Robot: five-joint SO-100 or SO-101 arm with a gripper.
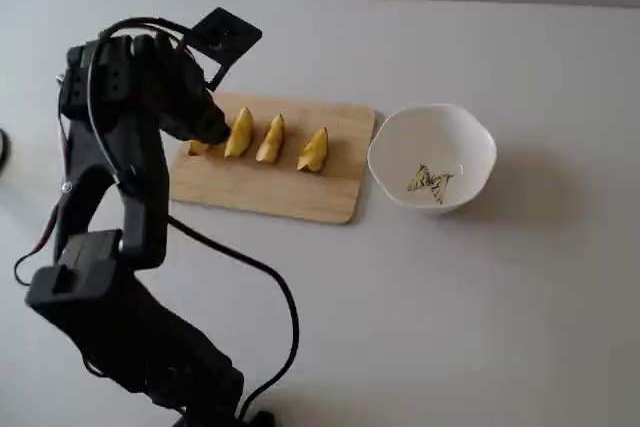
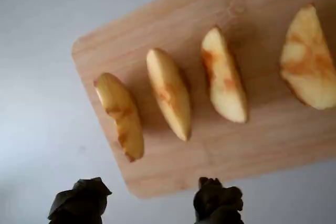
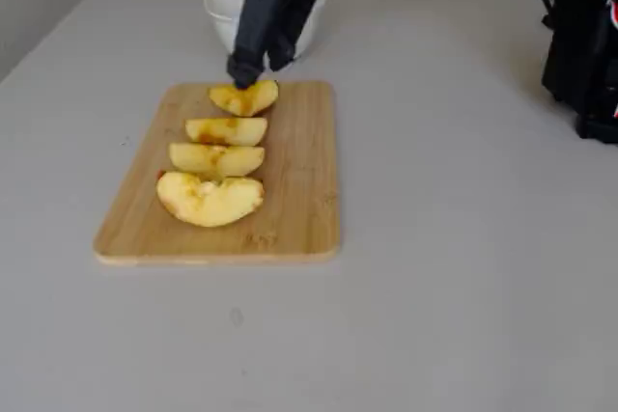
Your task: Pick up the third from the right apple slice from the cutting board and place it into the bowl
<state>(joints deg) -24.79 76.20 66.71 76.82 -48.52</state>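
Note:
Several yellow apple wedges lie in a row on the light-wood cutting board [image 1: 300, 197] [image 2: 273, 140] [image 3: 299, 171]. The apple slice [image 1: 240, 132], third from the right in a fixed view, is second from the left in the wrist view [image 2: 169, 93]. My gripper [image 1: 208, 129] [image 2: 149, 198] [image 3: 243, 74] hangs open and empty over the row's left end and covers part of the leftmost wedge [image 1: 197, 148]. Its dark fingertips [image 2: 81, 200] sit over the board. The white bowl [image 1: 478, 142] stands right of the board. In a fixed view the arm hides most of the bowl [image 3: 217, 5].
The arm's black cable [image 1: 288, 297] loops over the table in front of the board. Black equipment [image 3: 579, 45] stands at the right edge in a fixed view. A dark object [image 1: 2, 147] pokes in at the left edge. A wall runs behind the table.

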